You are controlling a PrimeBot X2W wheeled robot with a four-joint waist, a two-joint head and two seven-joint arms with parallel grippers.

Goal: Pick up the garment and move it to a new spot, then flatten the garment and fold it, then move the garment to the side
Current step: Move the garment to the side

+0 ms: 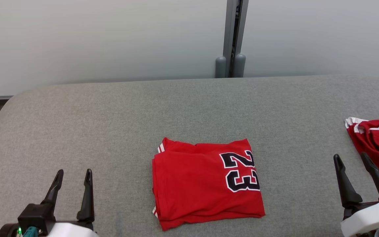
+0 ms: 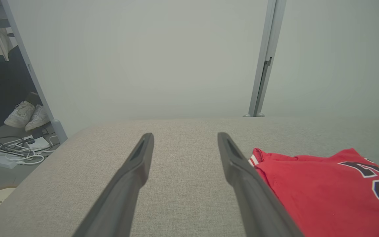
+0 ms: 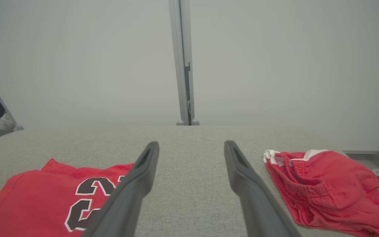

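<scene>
Foreground first: finding the left gripper [image 1: 74, 171], two long dark fingers on a black and white wrist, hovering at the lower left of the head view over the grey woven fabric table top [image 1: 110, 115]. Holding its fingers spread wide and gripping nothing; seeing bare cloth across the gap of the left gripper [image 2: 185, 135] in the left wrist view. Finding the right gripper [image 1: 350, 155] at the lower right, likewise spreading its fingers apart and carrying nothing; again seeing bare grey cloth across the gap of the right gripper [image 3: 192, 143] in its own wrist view.

Moving a little farther in, seeing the folded red jersey with a black, white-edged number 23 [image 1: 192, 187] lying flat at the middle of the table, between the two grippers and apart from both, with white trim peeking out at its left corners. Spotting the jersey [image 2: 308, 184] on the right of the left wrist view, and the jersey [image 3: 38, 194] at the lower left of the right wrist view.

Noticing a crumpled red garment with white trim [image 1: 377, 144] lying at the table's right edge, just beyond the right gripper and well apart from the jersey; seeing that crumpled garment [image 3: 324, 187] right of the fingers in the right wrist view.

Looking past the table's rounded far edge, meeting a grey upright metal post [image 1: 232, 33] standing against a pale grey wall [image 1: 110, 39]. Catching, far off in the left wrist view, a pair of white sneakers [image 2: 28, 115] and tangled white cables [image 2: 15, 154] on the floor.
</scene>
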